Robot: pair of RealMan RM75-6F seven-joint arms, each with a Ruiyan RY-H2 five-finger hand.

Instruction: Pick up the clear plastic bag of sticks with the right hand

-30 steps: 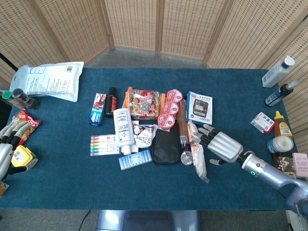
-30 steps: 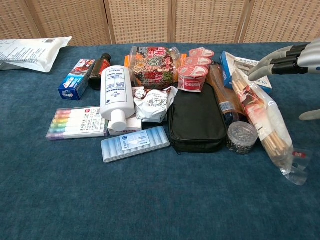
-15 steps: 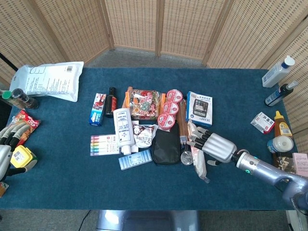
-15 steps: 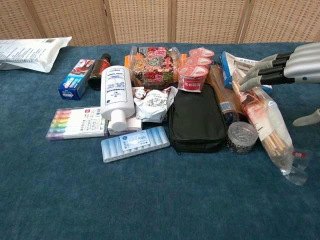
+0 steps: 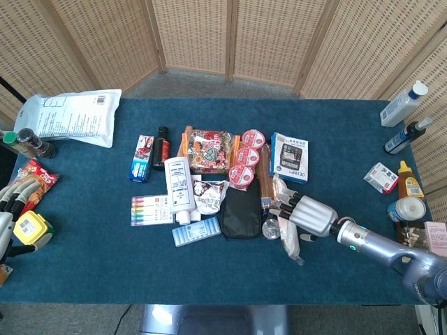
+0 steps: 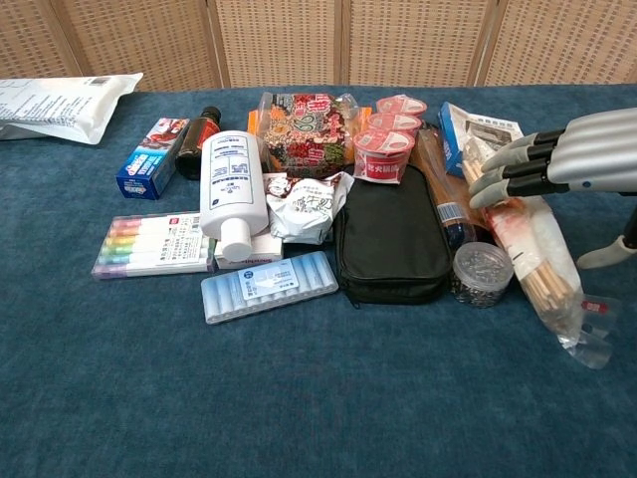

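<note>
Since the earlier frames the right hand (image 6: 557, 164) has lowered slightly over the clear plastic bag of sticks (image 6: 532, 249), which lies flat on the blue cloth directly beneath its fingers (image 5: 283, 206). Those fingers are spread and extended, gripping nothing, the thumb apart on the near side. Just beyond the fingertips lie a small round jar (image 6: 481, 272) and a black pouch (image 6: 388, 239). Far off, the left hand (image 5: 10, 216) rests with fingers loosely apart, empty.
</note>
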